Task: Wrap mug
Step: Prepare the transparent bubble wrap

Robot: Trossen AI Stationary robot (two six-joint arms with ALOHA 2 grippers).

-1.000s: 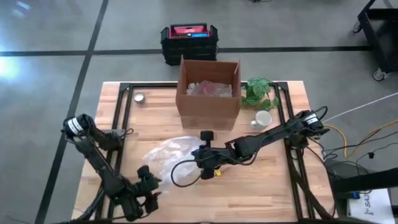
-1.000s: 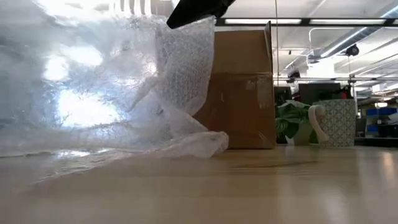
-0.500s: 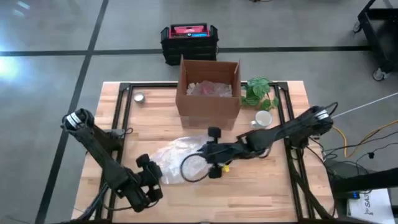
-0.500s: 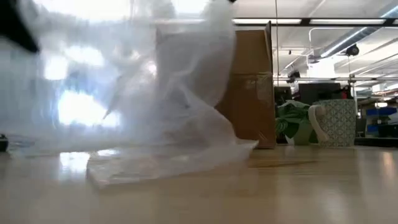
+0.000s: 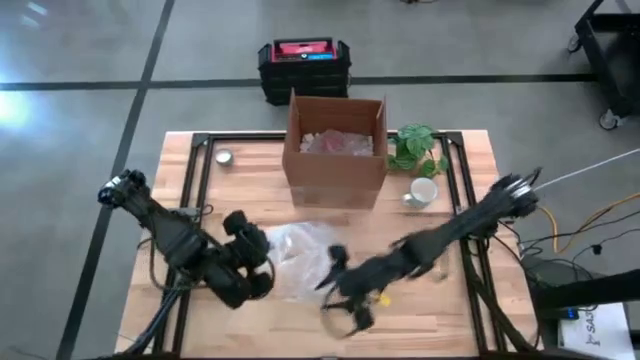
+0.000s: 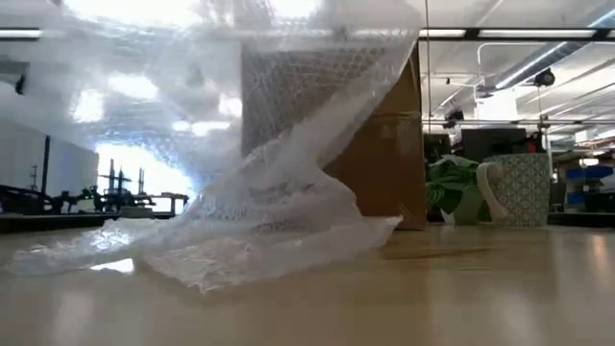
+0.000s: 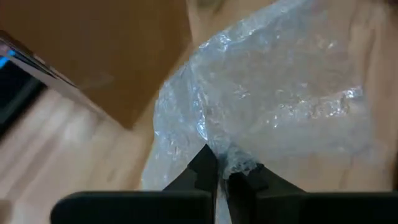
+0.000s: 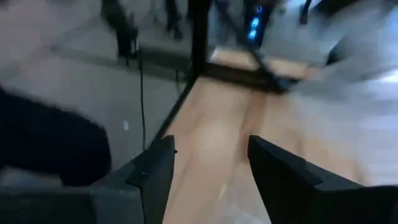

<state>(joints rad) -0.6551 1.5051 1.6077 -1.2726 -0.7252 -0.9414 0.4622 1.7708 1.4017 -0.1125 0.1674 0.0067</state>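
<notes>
A sheet of clear bubble wrap (image 5: 302, 255) lies in the middle of the table; in the low view it stands raised, with its lower folds (image 6: 279, 252) on the wood. My left gripper (image 5: 268, 258) is shut on its left edge. My right gripper (image 5: 350, 312) hangs open near the table's near edge, to the right of the wrap, with nothing between its fingers (image 8: 211, 146). The white mug (image 5: 423, 190) stands upright on the table at the right, in front of the plant. My left gripper pinches a bunched bit of the wrap's left edge (image 7: 232, 157) between its two fingers. It comes from the table's left, slanting down. The wrap spreads away from the fingers in creased folds; part is raised and the rest lies on the table.
An open cardboard box (image 5: 335, 150) with wrap inside stands at the far middle. A green plant (image 5: 415, 148) is to its right, and a small round tin (image 5: 224, 156) at the far left. A black and red case (image 5: 305, 65) sits on the floor beyond the table.
My left gripper has gone from the near left corner toward the far edge and the right, up to the wrap's left edge. My right gripper has left the wrap's right side and gone toward the near edge. The wrap has bunched up and shifted right.
</notes>
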